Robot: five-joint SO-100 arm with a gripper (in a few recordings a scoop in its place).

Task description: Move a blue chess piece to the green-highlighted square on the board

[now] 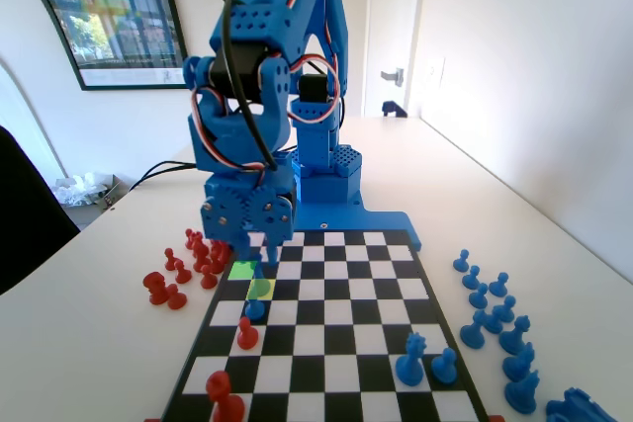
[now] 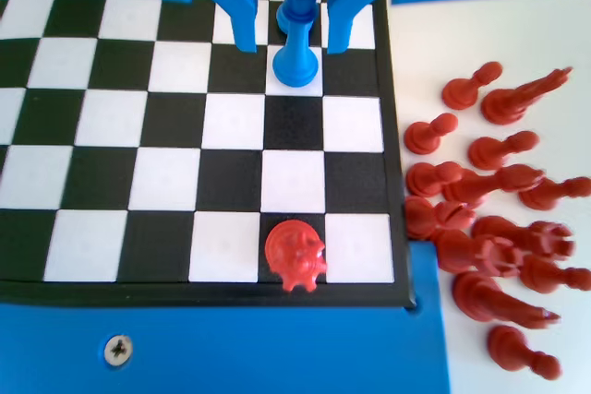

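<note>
Red pieces (image 2: 489,228) beside board (image 2: 111,117)

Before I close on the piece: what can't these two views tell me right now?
- Fixed view: the gripper covers the top of the blue chess piece; jaw contact is hidden.
- Fixed view: the green-highlighted square is partly behind the jaws.
- Wrist view: the piece's tip is cut off by the top edge.
- Wrist view: the board shows no green tint.
</note>
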